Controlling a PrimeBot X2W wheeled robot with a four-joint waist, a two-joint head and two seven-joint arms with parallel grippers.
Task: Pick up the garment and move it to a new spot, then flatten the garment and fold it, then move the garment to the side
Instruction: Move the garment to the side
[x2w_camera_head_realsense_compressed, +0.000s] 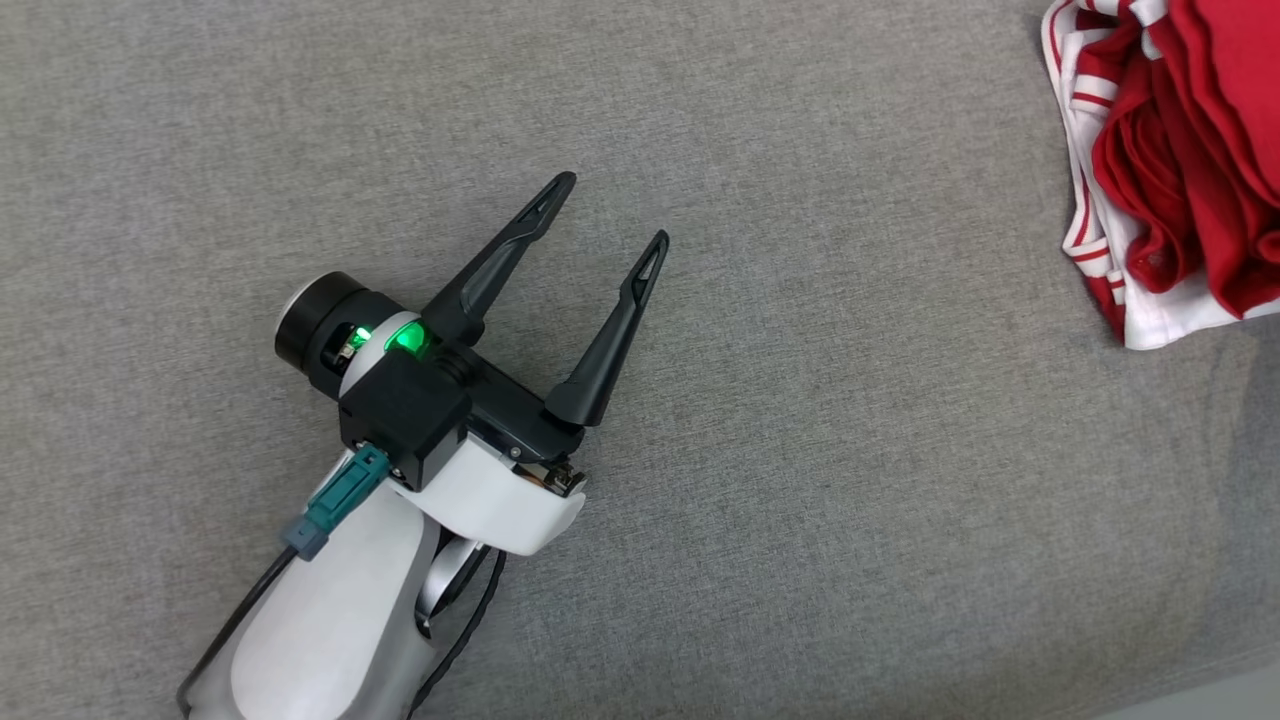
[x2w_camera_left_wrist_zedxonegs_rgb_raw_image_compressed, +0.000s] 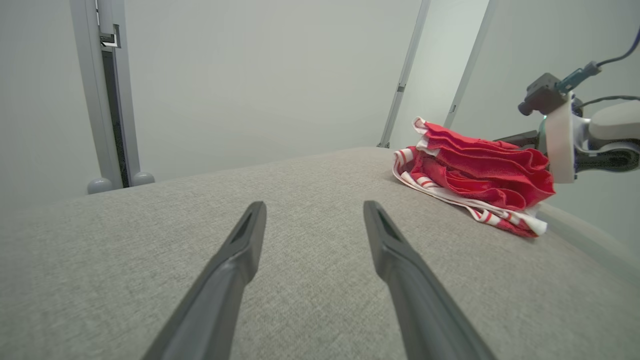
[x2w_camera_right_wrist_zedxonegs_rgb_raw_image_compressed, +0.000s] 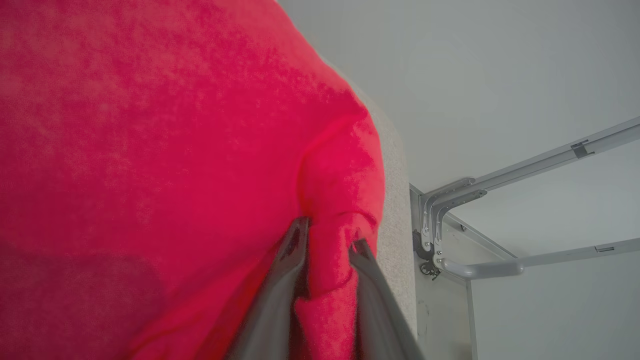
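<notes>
The garment (x2w_camera_head_realsense_compressed: 1180, 150) is a bunched heap of red cloth with red-and-white striped trim, lying at the far right of the grey fabric surface (x2w_camera_head_realsense_compressed: 800, 450). From the left wrist, the garment (x2w_camera_left_wrist_zedxonegs_rgb_raw_image_compressed: 480, 175) sits to the right with my right arm's wrist (x2w_camera_left_wrist_zedxonegs_rgb_raw_image_compressed: 560, 135) just behind it. My right gripper (x2w_camera_right_wrist_zedxonegs_rgb_raw_image_compressed: 330, 234) has a fold of the red garment (x2w_camera_right_wrist_zedxonegs_rgb_raw_image_compressed: 150, 150) pinched between its two fingers. My left gripper (x2w_camera_head_realsense_compressed: 612, 209) hovers open over bare surface, well left of the heap. Nothing sits between the spread fingers of the left gripper (x2w_camera_left_wrist_zedxonegs_rgb_raw_image_compressed: 313, 205).
The surface's edge (x2w_camera_head_realsense_compressed: 1200, 700) cuts across the lower right corner, close to the garment. A grey metal post (x2w_camera_left_wrist_zedxonegs_rgb_raw_image_compressed: 107, 100) stands beyond the far edge, and a metal frame with brackets (x2w_camera_right_wrist_zedxonegs_rgb_raw_image_compressed: 465, 200) runs beside the surface.
</notes>
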